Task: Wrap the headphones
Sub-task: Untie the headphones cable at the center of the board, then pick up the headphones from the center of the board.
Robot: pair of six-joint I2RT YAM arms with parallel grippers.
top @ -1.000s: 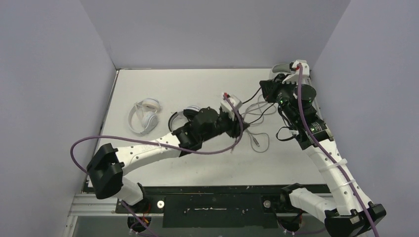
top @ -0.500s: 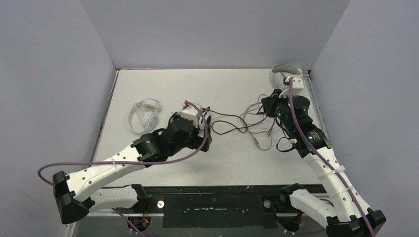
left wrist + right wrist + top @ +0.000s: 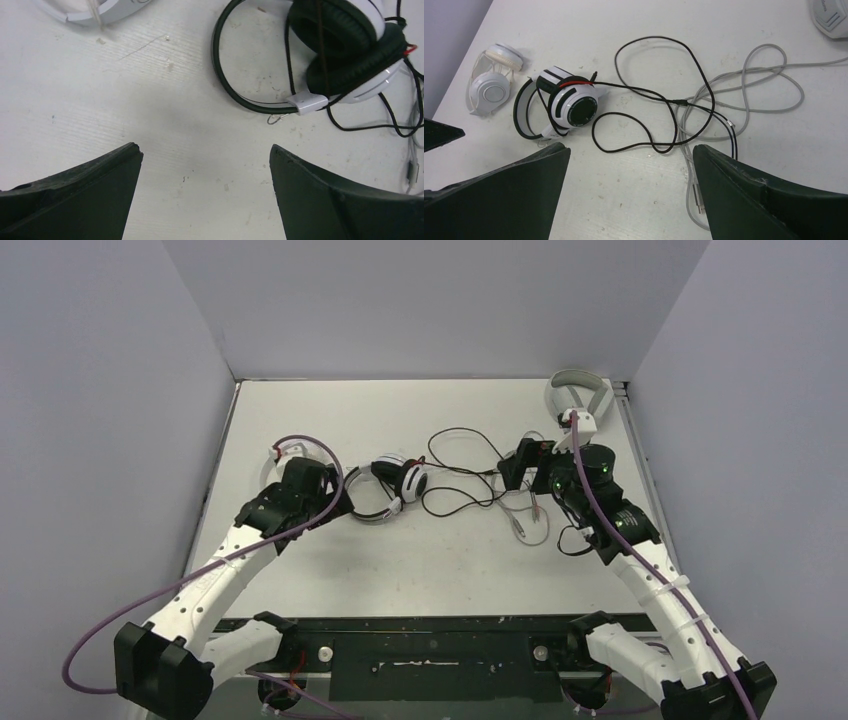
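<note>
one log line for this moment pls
left gripper open, empty | right gripper open, empty | black-and-white headset: black cable loose, unwrapped

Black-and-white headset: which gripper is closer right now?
Left. The left gripper sits just beside the black-and-white headset, at its band on the left in the top view, not touching. The right gripper is farther off on the other side, above the tangled cables.

From above, the left arm (image 3: 215, 575) hides what seems to be most of the white pair (image 3: 491, 90), the right arm (image 3: 640, 550) covers part of the grey pair (image 3: 830, 17), and the wrist views crop the white pair's band, the headset's (image 3: 345, 45) upper cup and the grey pair.
</note>
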